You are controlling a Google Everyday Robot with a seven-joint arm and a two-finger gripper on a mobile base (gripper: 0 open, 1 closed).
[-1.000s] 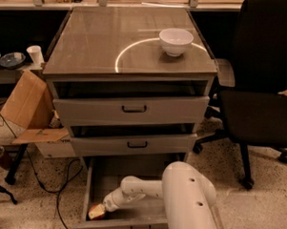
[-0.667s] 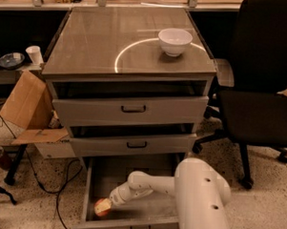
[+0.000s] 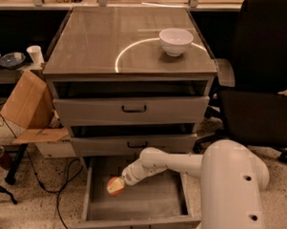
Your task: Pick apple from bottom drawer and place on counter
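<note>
The apple (image 3: 114,186) is small, reddish-orange. It is at the tip of my gripper (image 3: 119,183), lifted over the left part of the open bottom drawer (image 3: 149,207). My white arm reaches in from the lower right and bends down into the drawer. The gripper is shut on the apple. The counter (image 3: 94,42) is the glossy grey-brown cabinet top with a pale arc, above the two upper drawers.
A white bowl (image 3: 176,41) stands on the counter at the right. A black office chair (image 3: 263,93) is right of the cabinet. A cardboard box (image 3: 27,102) and cables lie on the floor at the left. A paper cup (image 3: 35,54) stands on a low shelf.
The gripper with the apple has risen from the drawer's front-left floor and moved back and to the right. The arm has drawn upward.
</note>
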